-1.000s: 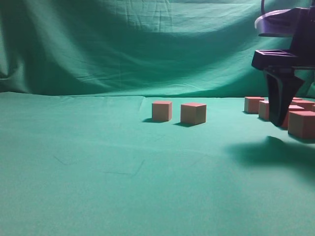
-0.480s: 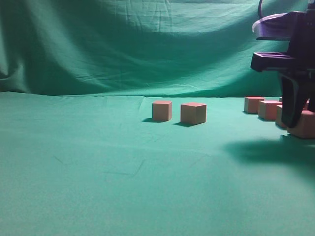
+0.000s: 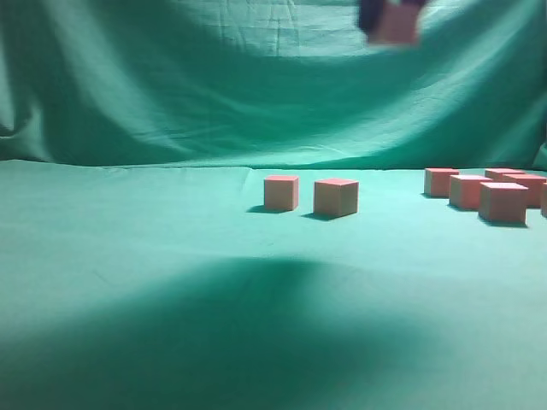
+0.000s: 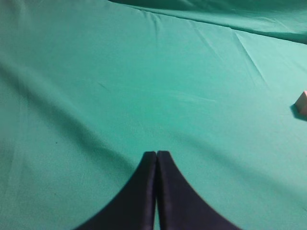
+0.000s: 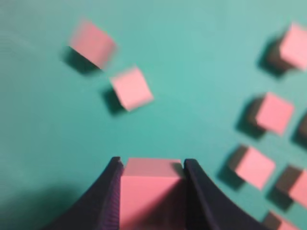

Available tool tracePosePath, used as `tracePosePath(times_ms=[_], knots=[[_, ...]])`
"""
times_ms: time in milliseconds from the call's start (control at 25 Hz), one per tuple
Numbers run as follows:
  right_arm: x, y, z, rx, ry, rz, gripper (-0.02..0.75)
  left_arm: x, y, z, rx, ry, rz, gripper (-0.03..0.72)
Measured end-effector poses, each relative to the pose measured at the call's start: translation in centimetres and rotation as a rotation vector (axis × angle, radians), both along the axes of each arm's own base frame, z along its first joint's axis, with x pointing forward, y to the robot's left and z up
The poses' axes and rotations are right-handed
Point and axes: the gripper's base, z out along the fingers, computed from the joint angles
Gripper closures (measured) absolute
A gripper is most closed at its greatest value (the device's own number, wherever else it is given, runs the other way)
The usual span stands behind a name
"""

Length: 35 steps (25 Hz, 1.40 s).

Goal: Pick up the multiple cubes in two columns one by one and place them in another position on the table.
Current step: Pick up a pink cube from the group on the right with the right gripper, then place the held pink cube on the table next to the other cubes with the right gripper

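Note:
My right gripper (image 5: 151, 165) is shut on a pink cube (image 5: 149, 191) and holds it high above the table (image 3: 171, 256); in the exterior view the gripper (image 3: 376, 17) and held cube (image 3: 397, 24) are blurred at the top edge. Two cubes (image 3: 281, 192) (image 3: 335, 196) sit side by side mid-table; they also show in the right wrist view (image 5: 91, 43) (image 5: 132, 87). Several more cubes (image 3: 502, 202) stand at the right and show in the right wrist view (image 5: 273, 112). My left gripper (image 4: 157, 154) is shut and empty over bare cloth.
A draped green backdrop (image 3: 214, 77) hangs behind the table. A wide shadow (image 3: 256, 316) lies across the near cloth. One cube corner (image 4: 302, 103) shows at the right edge of the left wrist view.
My right gripper has risen from the right-hand group with one cube in it and moved up and to the left. The nearest cube of that group is gone from the table.

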Motion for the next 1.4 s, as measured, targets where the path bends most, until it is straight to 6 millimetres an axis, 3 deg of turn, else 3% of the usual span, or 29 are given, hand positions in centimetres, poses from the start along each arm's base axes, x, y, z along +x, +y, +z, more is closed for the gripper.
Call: tracePosePath(times_ms=[120, 240, 360, 560, 720, 880, 1400], knots=[[0.7, 3.1, 3.4, 0.045, -0.049, 0.027, 0.475, 0.0, 0.0, 0.0, 0.000, 0.000, 0.000, 0.688], [1.9, 6.0, 4.0, 0.067, -0.042, 0.020, 0.475, 0.0, 0.0, 0.0, 0.000, 0.000, 0.000, 0.688], [3.7, 8.7, 2.5, 0.079, -0.033, 0.013, 0.475, 0.0, 0.0, 0.0, 0.000, 0.000, 0.000, 0.688], [5.4, 12.1, -2.3, 0.048, 0.030, 0.017, 0.475, 0.0, 0.0, 0.0, 0.000, 0.000, 0.000, 0.688], [6.3, 12.9, -6.4, 0.000, 0.094, 0.010, 0.475, 0.0, 0.0, 0.0, 0.000, 0.000, 0.000, 0.688], [6.7, 13.3, -9.0, -0.033, 0.136, 0.005, 0.475, 0.0, 0.0, 0.0, 0.000, 0.000, 0.000, 0.688], [7.6, 13.9, -10.9, -0.004, 0.110, -0.030, 0.475, 0.0, 0.0, 0.0, 0.000, 0.000, 0.000, 0.688]])
